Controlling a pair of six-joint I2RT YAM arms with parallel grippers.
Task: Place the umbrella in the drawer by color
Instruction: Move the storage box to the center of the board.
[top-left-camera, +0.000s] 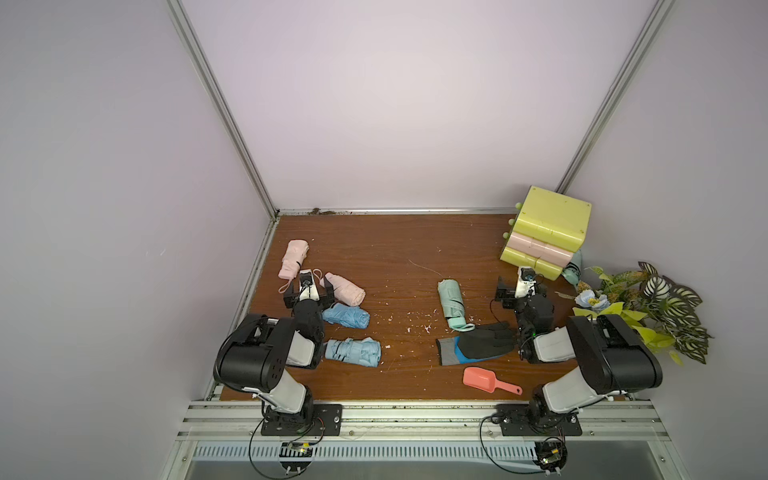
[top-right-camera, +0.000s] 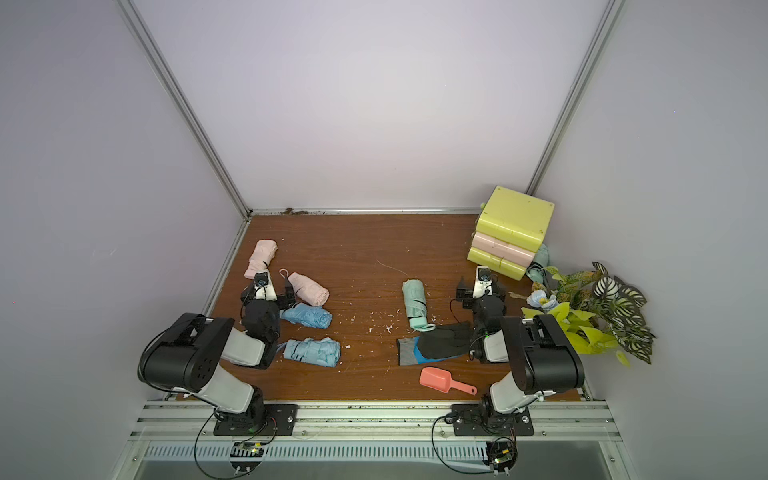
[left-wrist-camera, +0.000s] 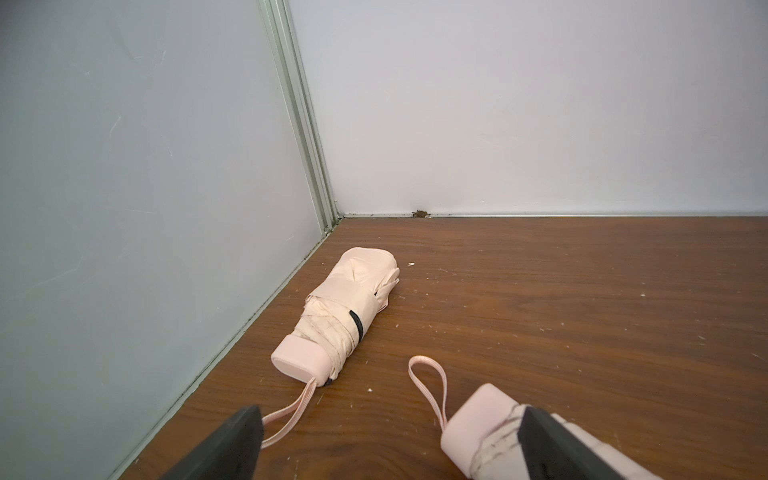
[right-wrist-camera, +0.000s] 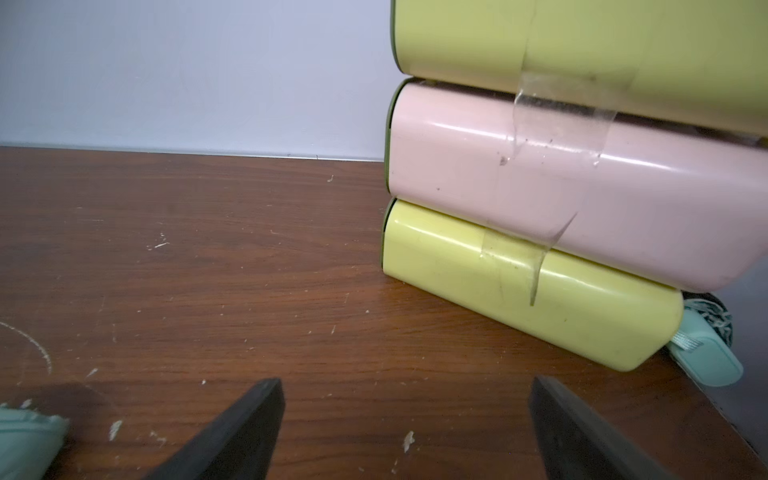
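While both are gaping empty, left gripper (left-wrist-camera: 388, 415) is hovering between the two pink umbrellas; right gripper (right-wrist-camera: 407, 395) is hovering before the pink drawer (right-wrist-camera: 582, 187).

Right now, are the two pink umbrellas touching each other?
Apart. The left wrist view shows a strip of bare table between the far pink umbrella and the near pink umbrella.

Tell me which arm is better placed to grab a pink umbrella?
Left: the left gripper, open, sits beside both pink umbrellas; the right gripper faces the drawers across the table.
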